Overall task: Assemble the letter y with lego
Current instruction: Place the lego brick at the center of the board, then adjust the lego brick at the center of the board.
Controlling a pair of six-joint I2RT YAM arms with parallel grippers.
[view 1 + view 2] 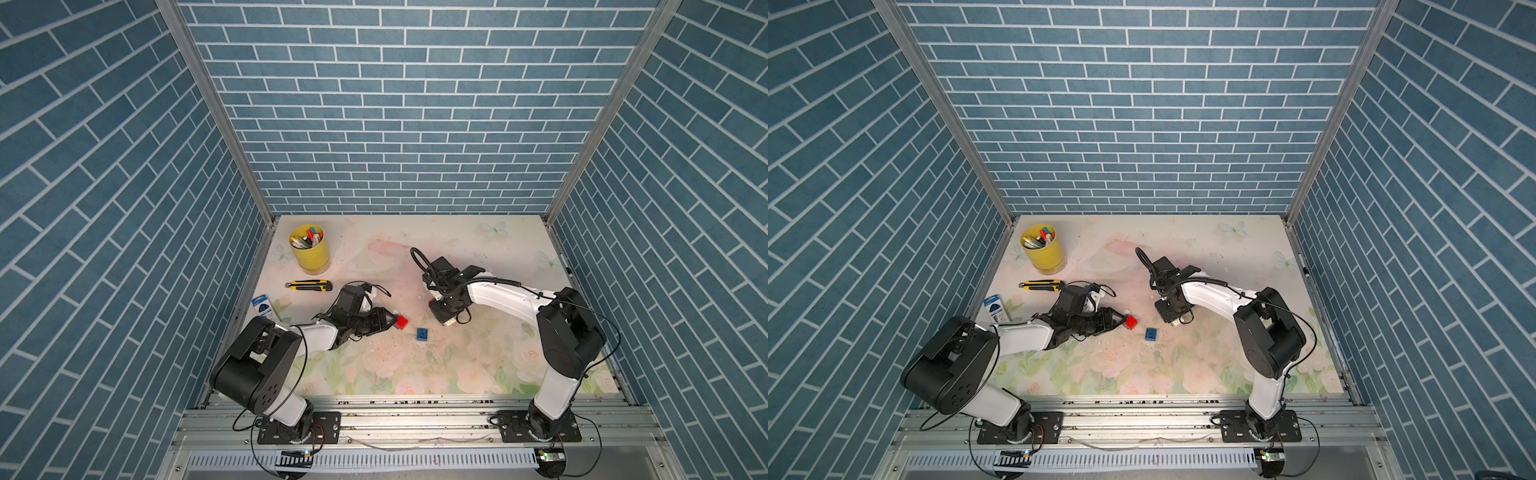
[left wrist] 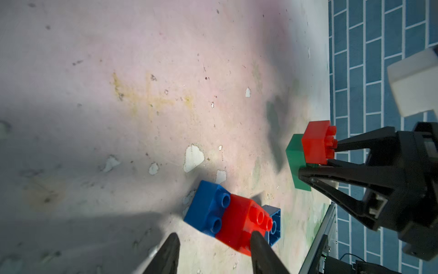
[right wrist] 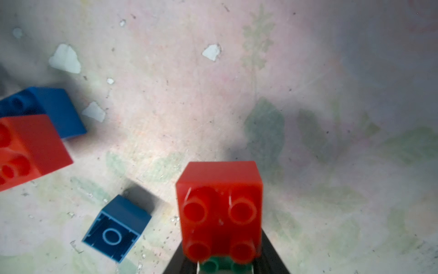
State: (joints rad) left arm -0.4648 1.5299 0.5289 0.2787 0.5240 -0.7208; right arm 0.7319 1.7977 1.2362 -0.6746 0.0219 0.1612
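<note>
Low in the middle of both top views, a small blue square plastic brick (image 1: 422, 333) lies alone on the floral-printed worktop (image 1: 457, 365). It is tipped so that its hollow underside shows in the right wrist view. Just left of it in the frame, a red square studded brick (image 2: 241, 223) and a second blue square studded brick (image 2: 206, 211) lie touching. Whether they are locked together cannot be told. The left fingers (image 2: 260, 249) stand spread either side of this pair, one tip at the red brick's edge and the other clear of both. Right of centre, the right fingers (image 2: 320, 172) pinch a red, green and white brick cluster (image 3: 219, 206), with the red square stacked on the longer green piece. Further up on the left, a blue-and-white carton (image 1: 262, 308) lies flat, then a yellow-and-black utility knife (image 1: 309, 285). Farthest, in the worktop's upper left corner, a yellow cylindrical cup (image 1: 311, 257) stands upright, holding a bunch of markers and pens (image 1: 308, 239).
</note>
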